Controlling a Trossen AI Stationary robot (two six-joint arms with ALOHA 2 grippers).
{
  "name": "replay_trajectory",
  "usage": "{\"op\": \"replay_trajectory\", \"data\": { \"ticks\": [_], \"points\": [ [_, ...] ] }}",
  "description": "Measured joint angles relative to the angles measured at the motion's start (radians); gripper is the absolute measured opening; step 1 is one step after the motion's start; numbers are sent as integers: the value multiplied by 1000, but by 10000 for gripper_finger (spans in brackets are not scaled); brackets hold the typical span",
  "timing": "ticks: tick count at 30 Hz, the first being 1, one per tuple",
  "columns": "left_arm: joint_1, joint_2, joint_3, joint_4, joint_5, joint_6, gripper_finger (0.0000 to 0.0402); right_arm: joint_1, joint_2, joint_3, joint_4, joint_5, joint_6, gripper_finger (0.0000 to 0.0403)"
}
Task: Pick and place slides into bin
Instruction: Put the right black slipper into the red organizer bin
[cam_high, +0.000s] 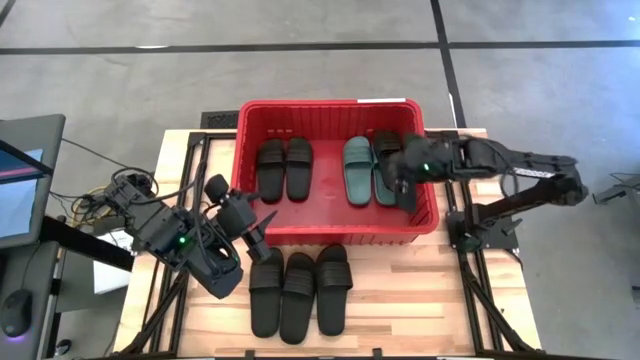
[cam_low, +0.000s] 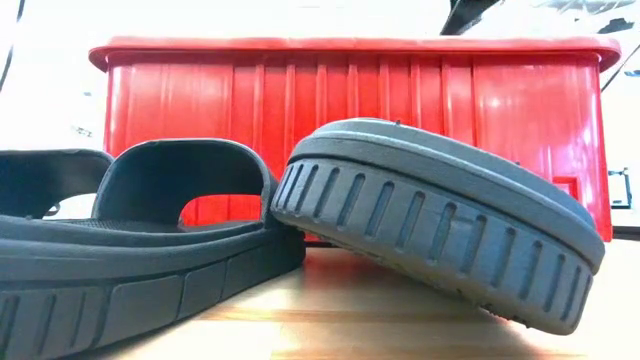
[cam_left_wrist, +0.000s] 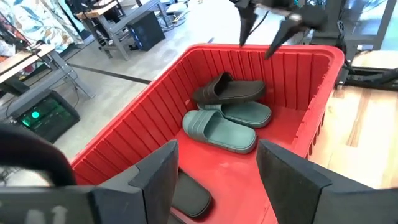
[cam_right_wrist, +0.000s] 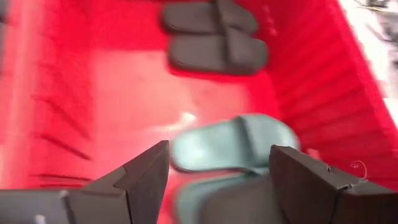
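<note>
Black fingers of the left gripper (cam_high: 262, 232) stand spread wide and empty at the near-left corner of the red bin (cam_high: 335, 232), just above three black slides (cam_high: 300, 290) lying side by side on the wooden surface (cam_high: 420, 300). Inside the bin sit two black slides (cam_high: 284, 168) at left and a teal pair (cam_high: 358, 170) at right (one more black slide (cam_high: 388, 145) beside them). The right gripper (cam_high: 403, 190), also wide open and empty, hangs over the teal pair.
</note>
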Motion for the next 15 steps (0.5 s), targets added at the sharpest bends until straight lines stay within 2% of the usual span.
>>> {"op": "replay_trajectory", "data": {
  "ticks": [8,15],
  "points": [
    [-17,0,0,0,27,54,206,323,26,1,45,17,324,260],
    [-38,0,0,0,36,71,206,551,175,0,152,170,436,260]
  ]
}}
